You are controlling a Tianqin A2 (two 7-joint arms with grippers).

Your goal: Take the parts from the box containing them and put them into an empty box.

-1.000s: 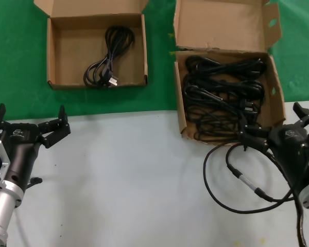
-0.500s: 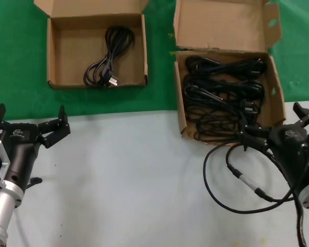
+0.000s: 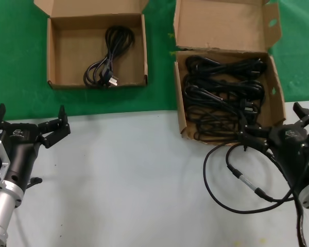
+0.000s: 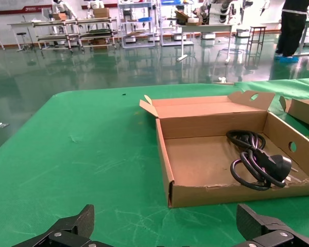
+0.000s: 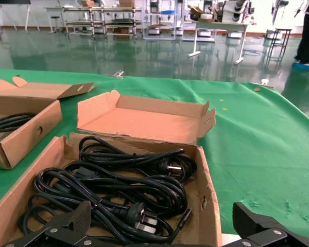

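Already one coiled cord [image 3: 105,64] lay in the shallow box [image 3: 59,51] at the far left, while the rest of the parts [image 3: 224,95] remained heaped in the tall-flapped box [image 3: 221,23] at the far right, overlapping one another so that single coils were hard to separate by eye. The right gripper [image 3: 275,126] hovered at the near right corner of that box, just beside its front wall, with its fingers spread wide and holding nothing; the right wrist view showed both fingertips low in front of the pile. The left gripper [image 3: 31,123] waited over the pale worktop [image 3: 134,180] at the near left, well apart from both boxes, its fingers likewise splayed and empty. A thin robot cable [image 3: 237,175] looped across the worktop near the right arm. The cords looked light, limp and rubbery, so they would probably sag and drag neighbours along when lifted, and loops could snag on the box wall. The soundest hold appeared to be across the bundled middle of the nearest coil, where several strands ran together, rather than on a moulded plug [image 5: 136,211], which might slip or let the coil unravel.
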